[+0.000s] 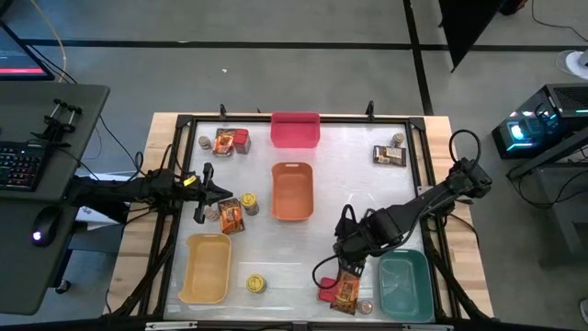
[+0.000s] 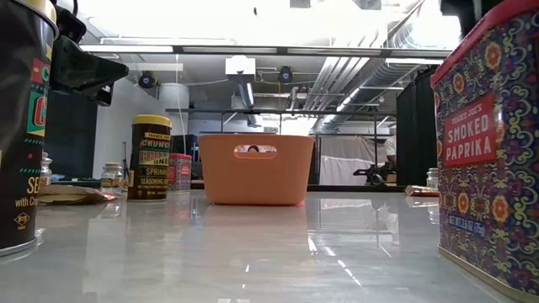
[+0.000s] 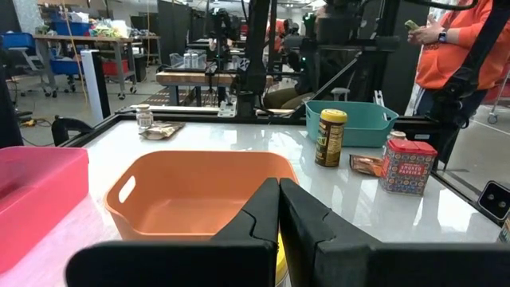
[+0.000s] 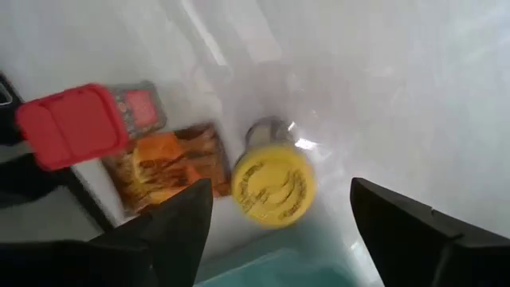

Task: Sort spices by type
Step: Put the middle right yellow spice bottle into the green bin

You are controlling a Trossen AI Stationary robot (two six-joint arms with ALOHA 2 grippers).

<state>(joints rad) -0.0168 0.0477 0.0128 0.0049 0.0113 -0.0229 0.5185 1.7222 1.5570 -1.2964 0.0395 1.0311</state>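
Spreading across the pale table [image 1: 303, 248] are four bins: pink [image 1: 295, 130] at the far edge, orange [image 1: 292, 191] in the middle, yellow [image 1: 206, 268] and teal [image 1: 405, 285] at the near corners. The left arm waits at the table's left side, its gripper [image 1: 204, 195] pressed together and holding nothing. The right gripper [image 1: 347, 258] hangs just left of the teal bin, jaws spread wide and empty.

Below it sits a cluster: a red box [image 4: 73, 125], a flat orange-brown packet [image 4: 167, 163] and a yellow-topped tin [image 4: 273, 183].

The tin should be rigid and light, with smooth, probably slippery walls; pinching it across the body just under the lid seems safest. The box is stiff and flat-sided, easy to clamp. The packet is limp and lies flat, so it needs taking by an edge. Other spices lie scattered near the far corners and the left side.
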